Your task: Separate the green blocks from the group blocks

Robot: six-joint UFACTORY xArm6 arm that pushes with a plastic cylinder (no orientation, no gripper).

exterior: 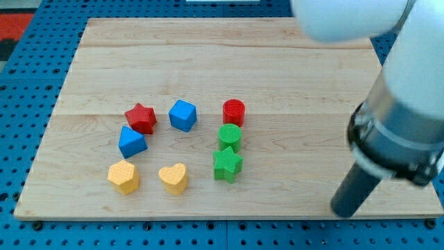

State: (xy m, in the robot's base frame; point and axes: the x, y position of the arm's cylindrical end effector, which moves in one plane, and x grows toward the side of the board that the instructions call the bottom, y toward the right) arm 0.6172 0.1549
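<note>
A green cylinder [229,136] and a green star [227,164] sit together below the board's middle, the star just below the cylinder. A red cylinder [234,111] stands directly above the green cylinder. To their left lie a blue cube [183,115], a red star [141,117], a second blue block [132,142], a yellow block [123,176] and a yellow heart [173,178]. My tip [343,210] is near the board's bottom right, well right of the green star and touching no block.
The arm's large white and grey body [395,104] fills the view's right side and hides part of the wooden board [277,62]. Blue pegboard [28,83] surrounds the board.
</note>
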